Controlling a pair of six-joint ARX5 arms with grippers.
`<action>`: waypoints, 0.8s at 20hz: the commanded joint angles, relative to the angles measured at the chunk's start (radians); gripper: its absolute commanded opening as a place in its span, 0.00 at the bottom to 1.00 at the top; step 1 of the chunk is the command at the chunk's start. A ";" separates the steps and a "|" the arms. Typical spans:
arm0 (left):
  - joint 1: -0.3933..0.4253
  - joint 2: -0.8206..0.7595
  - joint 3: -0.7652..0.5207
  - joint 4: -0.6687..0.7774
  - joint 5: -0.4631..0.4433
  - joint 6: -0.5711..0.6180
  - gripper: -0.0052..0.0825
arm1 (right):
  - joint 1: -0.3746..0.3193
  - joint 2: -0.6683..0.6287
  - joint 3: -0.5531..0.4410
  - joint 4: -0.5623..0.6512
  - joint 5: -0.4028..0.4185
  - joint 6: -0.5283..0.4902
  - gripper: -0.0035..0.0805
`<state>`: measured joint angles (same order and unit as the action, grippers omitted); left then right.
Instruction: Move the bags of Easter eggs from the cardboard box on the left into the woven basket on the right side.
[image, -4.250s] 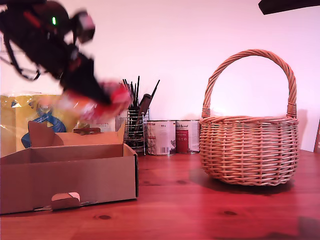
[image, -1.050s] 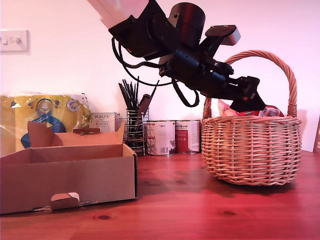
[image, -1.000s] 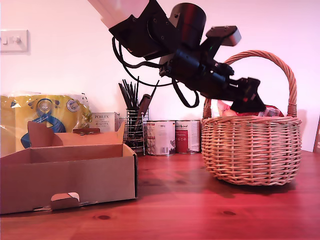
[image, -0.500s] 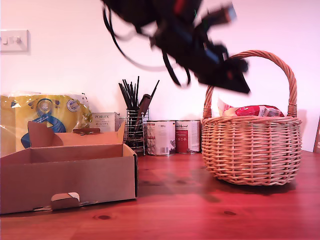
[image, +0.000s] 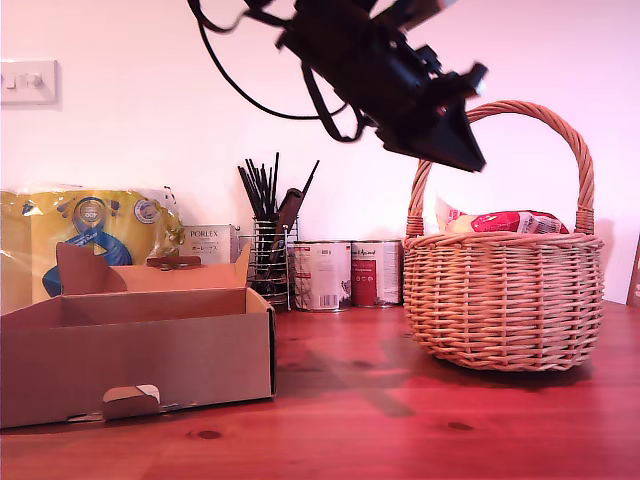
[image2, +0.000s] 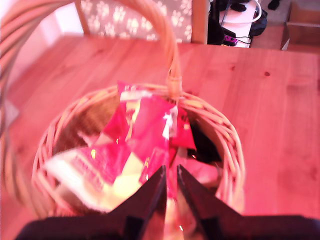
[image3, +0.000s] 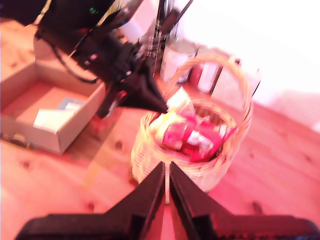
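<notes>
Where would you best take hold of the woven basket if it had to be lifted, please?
Probably at the crown of the arched handle of the woven basket, coming from above: it stands upright, clear above the red-and-white bags, and it is slim enough for jaws to close around.

first gripper (image: 468, 160) raised, empty, jaws nearly together.
first arm reached down from the exterior view's top, tips angled downward; second gripper (image3: 166, 172) high up, jaws all but closed, nothing between them.
</notes>
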<state>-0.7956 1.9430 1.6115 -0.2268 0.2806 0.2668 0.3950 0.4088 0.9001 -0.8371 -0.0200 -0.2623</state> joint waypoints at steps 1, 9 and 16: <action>0.010 -0.058 -0.032 -0.008 -0.014 -0.016 0.10 | 0.002 0.001 -0.043 0.029 -0.006 0.002 0.03; 0.094 -0.358 -0.424 0.126 -0.137 -0.078 0.10 | 0.000 0.001 -0.186 0.198 -0.006 0.042 0.03; 0.278 -0.745 -0.780 0.171 -0.185 -0.157 0.10 | -0.093 0.033 -0.250 0.312 -0.007 0.097 0.03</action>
<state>-0.5156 1.2236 0.8635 -0.0639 0.0967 0.1196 0.3138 0.4316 0.6701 -0.5430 -0.0269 -0.1761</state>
